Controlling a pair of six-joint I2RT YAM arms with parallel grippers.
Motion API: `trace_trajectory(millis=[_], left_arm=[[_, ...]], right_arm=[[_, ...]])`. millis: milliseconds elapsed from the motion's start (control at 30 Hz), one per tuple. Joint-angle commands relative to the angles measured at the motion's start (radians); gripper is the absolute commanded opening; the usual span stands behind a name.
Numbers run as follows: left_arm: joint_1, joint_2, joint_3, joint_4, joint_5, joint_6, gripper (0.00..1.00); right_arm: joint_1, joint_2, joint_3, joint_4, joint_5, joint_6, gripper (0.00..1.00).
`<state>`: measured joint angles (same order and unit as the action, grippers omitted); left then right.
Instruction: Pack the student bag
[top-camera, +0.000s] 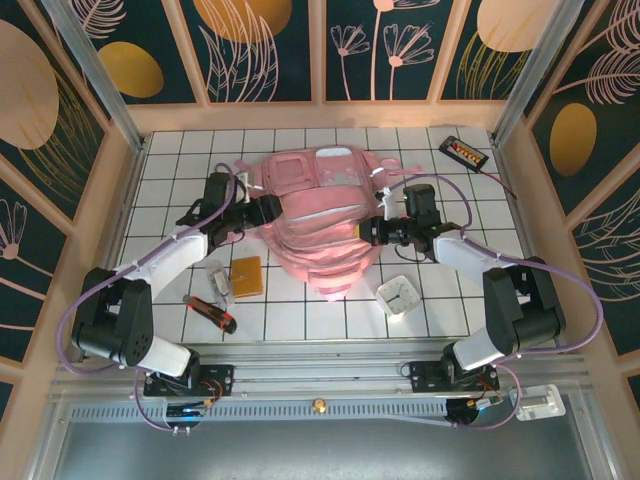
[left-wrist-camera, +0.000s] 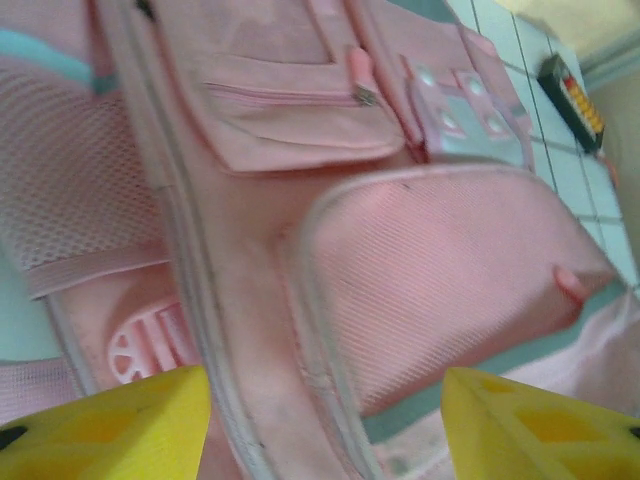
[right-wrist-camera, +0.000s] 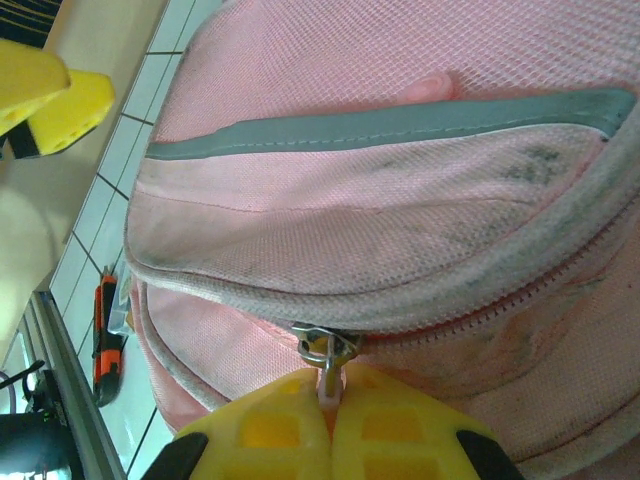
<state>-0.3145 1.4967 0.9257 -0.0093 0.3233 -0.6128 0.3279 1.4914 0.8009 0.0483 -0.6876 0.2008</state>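
Observation:
The student bag (top-camera: 320, 200), a big pink backpack, lies flat in the middle of the tiled table. My right gripper (top-camera: 362, 228) is at its near right side, shut on the metal zipper pull (right-wrist-camera: 328, 352) of the main zip; the yellow fingertips (right-wrist-camera: 330, 395) pinch the pull's tab. The zip teeth run off to the right along the bag (right-wrist-camera: 380, 150). My left gripper (top-camera: 262, 210) hovers at the bag's left side, open (left-wrist-camera: 320, 385), with only the bag's front pockets (left-wrist-camera: 400, 260) below its spread fingers.
A black abacus (top-camera: 464, 152) lies at the far right. In front of the bag are a tan square pad (top-camera: 247, 275), a clear packet (top-camera: 217, 280), a red-and-black knife (top-camera: 210, 314) and a white square clock (top-camera: 399, 295). Wooden walls ring the table.

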Motion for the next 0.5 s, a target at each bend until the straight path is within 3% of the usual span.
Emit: trace_trajectory(millis=[0,333,400,467], left_arm=[[0.01,0.07,0.014,0.095,0.156,-0.108,0.59],[0.01,0.241,0.134,0.102,0.211,-0.112,0.49],[0.01,0.267,0.153,0.109,0.215,-0.119,0.43],[0.009,0.29,0.149,0.179,0.262,-0.169,0.28]], right_arm=[[-0.017,0.004,-0.011,0.036,-0.021,0.003,0.0],[-0.021,0.007,-0.011,0.037,-0.02,0.003,0.0],[-0.021,0.006,-0.014,0.035,-0.02,0.0,0.0],[-0.022,0.006,-0.02,0.033,-0.027,-0.003,0.0]])
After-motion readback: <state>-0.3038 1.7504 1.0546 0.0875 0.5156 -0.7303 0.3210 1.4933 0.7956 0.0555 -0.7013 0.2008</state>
